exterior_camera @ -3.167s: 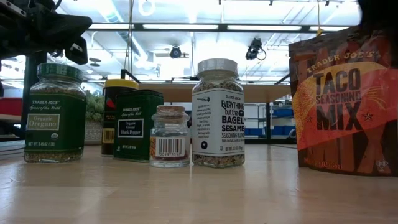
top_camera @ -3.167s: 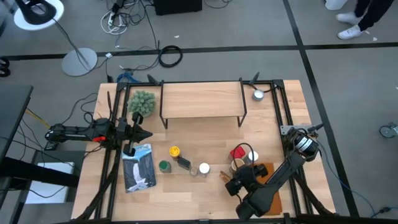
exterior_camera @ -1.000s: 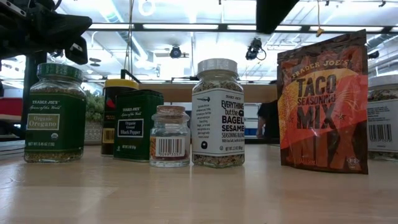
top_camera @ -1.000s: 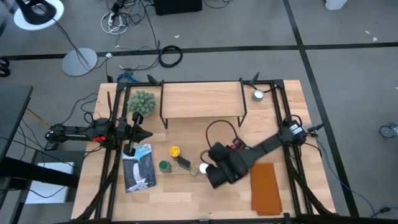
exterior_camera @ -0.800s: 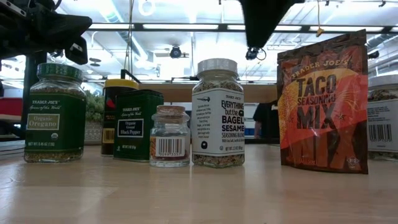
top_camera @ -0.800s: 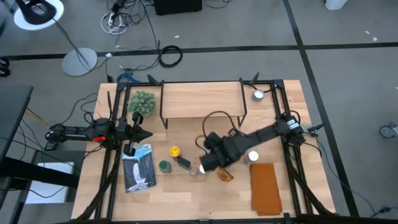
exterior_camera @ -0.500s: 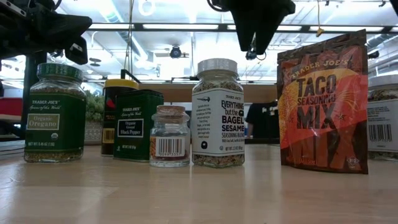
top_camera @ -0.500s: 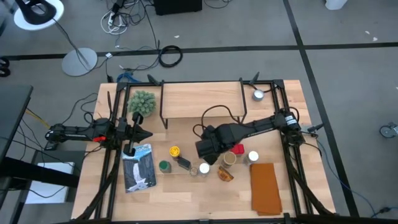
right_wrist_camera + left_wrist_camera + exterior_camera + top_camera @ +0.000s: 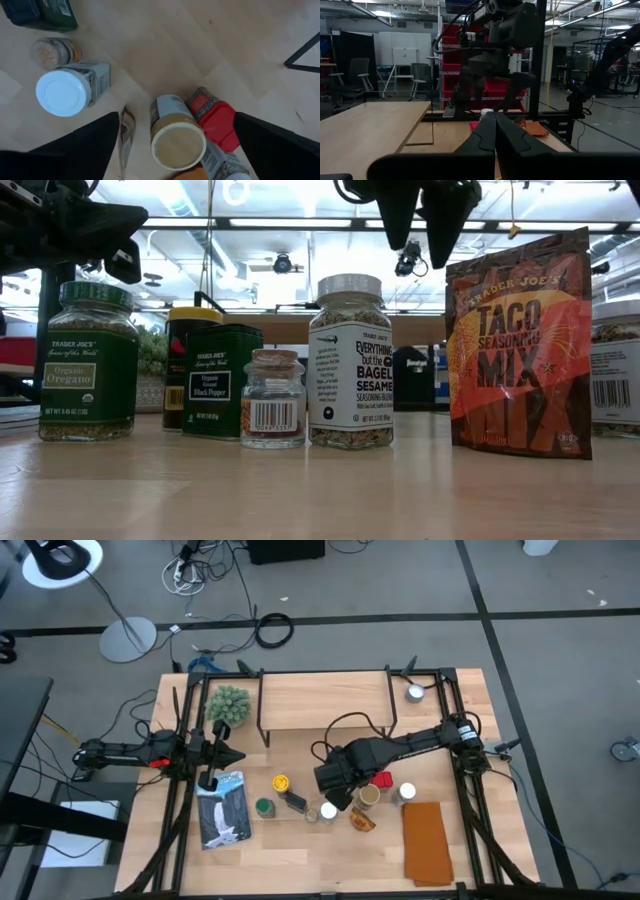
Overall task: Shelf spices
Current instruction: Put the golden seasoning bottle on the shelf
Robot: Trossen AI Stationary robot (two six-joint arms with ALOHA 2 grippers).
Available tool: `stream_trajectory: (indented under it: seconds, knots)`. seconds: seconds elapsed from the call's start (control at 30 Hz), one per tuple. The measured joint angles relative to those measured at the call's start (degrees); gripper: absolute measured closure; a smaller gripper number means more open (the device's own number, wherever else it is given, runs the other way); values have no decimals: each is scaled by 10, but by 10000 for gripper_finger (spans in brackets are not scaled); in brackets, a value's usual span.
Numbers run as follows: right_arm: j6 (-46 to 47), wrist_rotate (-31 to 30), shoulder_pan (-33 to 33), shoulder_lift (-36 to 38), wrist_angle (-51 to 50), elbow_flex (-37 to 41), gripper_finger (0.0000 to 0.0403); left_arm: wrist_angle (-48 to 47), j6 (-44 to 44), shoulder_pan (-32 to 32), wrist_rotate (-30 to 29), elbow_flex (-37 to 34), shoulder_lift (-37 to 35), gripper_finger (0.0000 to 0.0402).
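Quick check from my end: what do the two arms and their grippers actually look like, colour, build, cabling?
Both arms are dark, nearly black, with jointed segments. The right gripper has two flat, tapered dark fingers, and a black cable loops off the arm behind it. The left gripper has slim dark fingers tapering to points; that arm shows a red-orange patch near its base. No readable markings.

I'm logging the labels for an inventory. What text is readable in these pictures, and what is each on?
"TRADER JOE'S Organic Oregano": green-lidded glass jar.
"Organic Ground Black Pepper": dark green tin.
"EVERYTHING but the BAGEL SESAME SEASONING BLEND": white-lidded clear jar.
"TRADER JOE'S TACO SEASONING MIX": red-orange foil pouch.
Small clear glass jar: barcode only, digits too small.
Other fine print: unreadable.
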State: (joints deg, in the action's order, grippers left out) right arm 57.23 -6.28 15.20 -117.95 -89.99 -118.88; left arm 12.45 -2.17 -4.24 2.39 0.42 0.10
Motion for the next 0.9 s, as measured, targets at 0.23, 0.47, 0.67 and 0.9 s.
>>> stream_trajectory:
  seconds: [0.23,0.47,0.67,0.9]
  knots:
    - [39,-19,32,0,-1,39,31,0,0,0,0,0,0,396]
    - [57,-34,47,0,0,91,58,0,0,0,0,0,0,396]
    - [68,7,47,0,-1,134,61,0,0,0,0,0,0,396]
    - [99,35,64,-1,14,162,61,0,0,0,0,0,0,396]
